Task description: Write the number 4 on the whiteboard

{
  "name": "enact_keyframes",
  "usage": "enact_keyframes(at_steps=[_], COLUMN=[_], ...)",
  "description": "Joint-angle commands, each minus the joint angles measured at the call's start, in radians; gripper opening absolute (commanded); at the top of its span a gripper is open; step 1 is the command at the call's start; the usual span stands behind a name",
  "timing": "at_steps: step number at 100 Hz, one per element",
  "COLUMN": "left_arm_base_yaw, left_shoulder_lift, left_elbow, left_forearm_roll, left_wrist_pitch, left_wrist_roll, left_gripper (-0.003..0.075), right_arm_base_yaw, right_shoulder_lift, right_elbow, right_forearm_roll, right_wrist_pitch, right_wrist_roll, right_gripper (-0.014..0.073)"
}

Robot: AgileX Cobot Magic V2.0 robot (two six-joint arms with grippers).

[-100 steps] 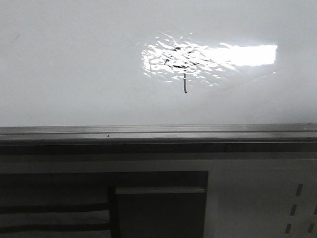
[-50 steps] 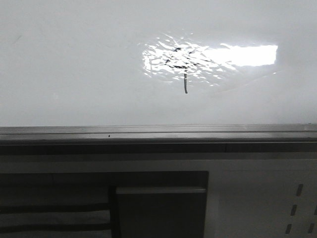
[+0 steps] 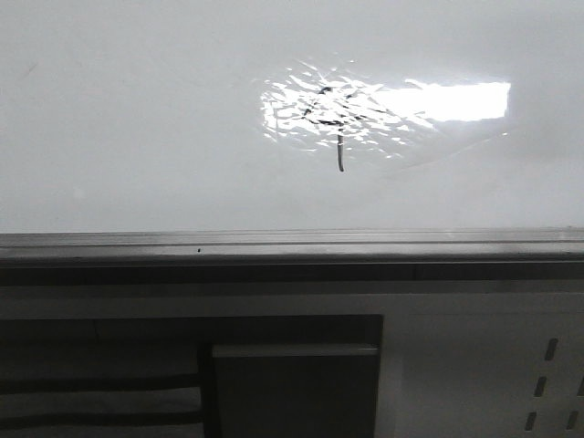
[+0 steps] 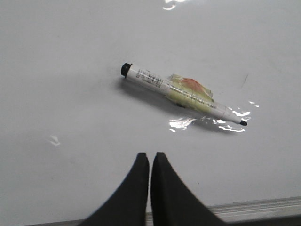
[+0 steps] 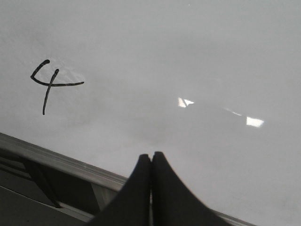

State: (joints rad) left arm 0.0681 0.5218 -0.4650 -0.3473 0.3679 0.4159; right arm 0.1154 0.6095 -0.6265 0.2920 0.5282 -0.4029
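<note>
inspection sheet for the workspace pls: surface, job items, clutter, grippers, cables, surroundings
Surface: whiteboard, glossy, glare patch, metal edge rail.
Job's things: number 4 drawn, partly under glare in the front view; marker lying uncapped on the board.
Clutter: nothing seen.
Grippers: left gripper and right gripper both shut, empty, above the board.
Cables: nothing seen.
Surroundings: perforated panel below the rail.

Only the tips of the robot show up. The left gripper has two matte black jaws, smooth and curving to narrow points. The right gripper looks identical, with no markings or screws visible.
</note>
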Motion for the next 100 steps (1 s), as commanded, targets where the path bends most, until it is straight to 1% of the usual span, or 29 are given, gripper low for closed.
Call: enact_keyframes(at_steps=[1,14,22,27,45,55,66,70,73,75,77,85,88,94,98,100], left_arm_base_yaw=[0.002,0.002,-0.047,-0.066,-0.069,-0.069,-0.069,-0.069,-0.069,-0.069,-0.069,-0.069,-0.069,-0.068,-0.068,-0.068], left_shoulder_lift=[0.001,0.001,-0.027,-0.079,-0.318,-0.427,-0.485,-0.497,-0.505,-0.51,-0.515,-0.525,-0.528,-0.53,-0.53,-0.53], left_elbow=[-0.017,-0.005,0.009,0.029,0.13,0.184,0.254,0.285,0.304,0.318,0.335,0.385,0.41,0.456,0.493,0.494], left_forearm_roll=[-0.019,-0.017,-0.014,-0.017,-0.01,0.01,0.008,0.034,0.084,0.131,0.208,0.404,0.439,0.44,0.437,0.432], left_wrist_pitch=[-0.083,-0.083,-0.09,-0.09,-0.095,-0.14,-0.225,-0.256,-0.27,-0.274,-0.278,-0.305,-0.336,-0.402,-0.479,-0.475], left_wrist_roll=[-0.013,-0.013,-0.013,-0.013,-0.013,-0.013,-0.028,-0.08,-0.14,-0.2,-0.292,-0.515,-0.538,-0.536,-0.536,-0.536], left_gripper=[-0.002,-0.002,-0.002,-0.002,-0.002,-0.002,-0.002,-0.002,-0.002,-0.002,-0.002,-0.002,-0.002,-0.002,-0.002,-0.002], right_arm_base_yaw=[-0.006,-0.006,-0.006,-0.006,-0.006,-0.006,-0.006,-0.006,-0.006,-0.006,-0.006,-0.006,-0.006,-0.006,-0.006,-0.006], right_shoulder_lift=[-0.001,-0.001,-0.001,-0.001,-0.001,-0.001,-0.001,-0.001,-0.001,-0.001,-0.001,-0.001,-0.001,-0.001,-0.001,-0.001], right_elbow=[-0.026,-0.026,-0.026,-0.026,-0.026,-0.026,-0.026,-0.026,-0.026,-0.026,-0.026,-0.026,-0.026,-0.026,-0.026,-0.026], right_forearm_roll=[0.014,0.014,0.014,0.014,0.014,0.014,0.014,0.014,0.014,0.014,0.014,0.014,0.014,0.014,0.014,0.014], right_wrist_pitch=[-0.062,-0.062,-0.062,-0.062,-0.062,-0.062,-0.062,-0.062,-0.062,-0.062,-0.062,-0.062,-0.062,-0.062,-0.062,-0.062], right_wrist_roll=[-0.001,-0.001,-0.001,-0.001,-0.001,-0.001,-0.001,-0.001,-0.001,-0.001,-0.001,-0.001,-0.001,-0.001,-0.001,-0.001], right_gripper=[-0.0071,-0.0071,-0.0071,-0.0071,-0.0071,-0.0071,-0.0071,-0.0071,-0.0071,-0.0071,-0.0071,-0.0071,-0.0071,-0.0071,-0.0071,-0.0071])
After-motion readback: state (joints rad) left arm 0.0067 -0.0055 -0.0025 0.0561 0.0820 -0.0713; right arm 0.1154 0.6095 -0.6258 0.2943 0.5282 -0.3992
